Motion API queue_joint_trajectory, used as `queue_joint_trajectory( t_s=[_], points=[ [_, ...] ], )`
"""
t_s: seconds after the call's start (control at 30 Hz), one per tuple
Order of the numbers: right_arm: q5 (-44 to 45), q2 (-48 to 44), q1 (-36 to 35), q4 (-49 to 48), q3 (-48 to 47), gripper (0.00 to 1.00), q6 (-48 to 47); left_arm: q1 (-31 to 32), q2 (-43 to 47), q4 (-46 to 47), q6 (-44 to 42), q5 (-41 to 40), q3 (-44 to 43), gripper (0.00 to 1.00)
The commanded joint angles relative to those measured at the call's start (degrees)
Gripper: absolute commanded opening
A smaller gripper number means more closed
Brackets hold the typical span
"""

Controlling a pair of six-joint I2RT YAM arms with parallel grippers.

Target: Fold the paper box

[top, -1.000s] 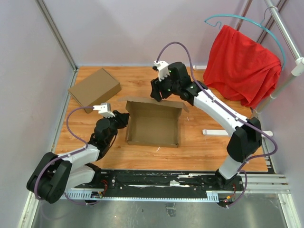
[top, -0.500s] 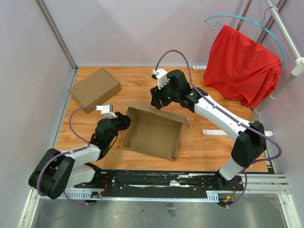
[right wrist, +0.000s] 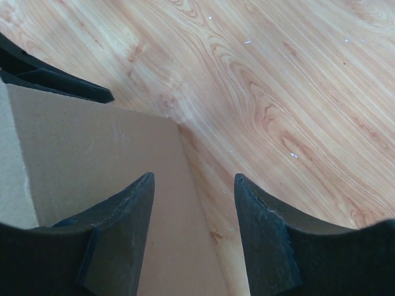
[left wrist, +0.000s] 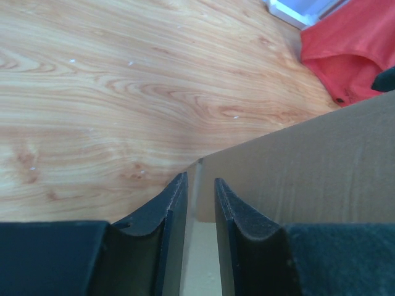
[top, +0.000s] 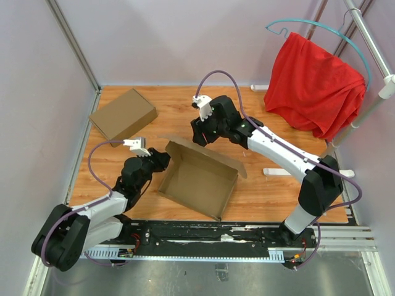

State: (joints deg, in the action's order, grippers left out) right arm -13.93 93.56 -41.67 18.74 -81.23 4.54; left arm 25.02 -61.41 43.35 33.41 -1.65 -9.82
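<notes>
The paper box point(top: 200, 179) lies open in the middle of the table, a shallow brown cardboard tray turned askew, with a flap along its far side. My left gripper point(top: 162, 159) is at its left corner, shut on the box's left wall; in the left wrist view the gripper point(left wrist: 200, 182) has a pale cardboard edge in the narrow gap between its jaws, beside the wall point(left wrist: 308, 166). My right gripper point(top: 199, 134) hovers open just behind the middle of the box's far flap. In the right wrist view it point(right wrist: 192, 179) straddles the edge of a cardboard panel point(right wrist: 92, 148), touching nothing.
A second, closed brown box point(top: 123, 114) sits at the back left. A red cloth point(top: 315, 83) hangs on a hanger over a rack at the back right. A white strip point(top: 278, 171) lies right of the open box.
The open box has turned clockwise, its near right corner swinging toward the front edge. My right gripper has moved forward. My left gripper stays on the left wall.
</notes>
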Motion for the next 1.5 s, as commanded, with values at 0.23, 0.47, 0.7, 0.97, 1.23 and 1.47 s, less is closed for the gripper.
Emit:
queue_joint_trajectory(
  t_s=[0.23, 0.47, 0.7, 0.97, 1.23, 1.47],
  points=[
    [17.2, -5.4, 0.7, 3.2, -1.9, 0.68, -3.8, 0.7, 12.0, -14.6, -2.2, -12.6, 0.2, 0.33],
    [10.9, -5.2, 5.4, 8.1, -4.2, 0.67, -4.5, 0.6, 20.7, -28.8, -3.6, -1.7, -3.4, 0.24],
    [24.0, -11.4, 6.2, 8.1, 0.0, 0.7, 1.4, 0.6, 33.2, -42.2, -1.1, 3.2, -3.2, 0.35],
    [40.2, -27.6, 8.2, 28.0, 13.4, 0.74, 25.8, 0.7, 31.6, -44.7, -1.5, -4.3, -3.8, 0.45],
    [28.9, -54.6, 1.3, 34.6, 38.8, 0.76, 48.7, 0.6, 32.5, -42.5, 0.0, -6.2, -1.6, 0.45],
    [29.4, -60.5, -16.2, 27.2, 49.8, 0.71, 60.9, 0.7, 35.1, -46.5, -0.5, -5.0, -2.0, 0.45]
  ],
)
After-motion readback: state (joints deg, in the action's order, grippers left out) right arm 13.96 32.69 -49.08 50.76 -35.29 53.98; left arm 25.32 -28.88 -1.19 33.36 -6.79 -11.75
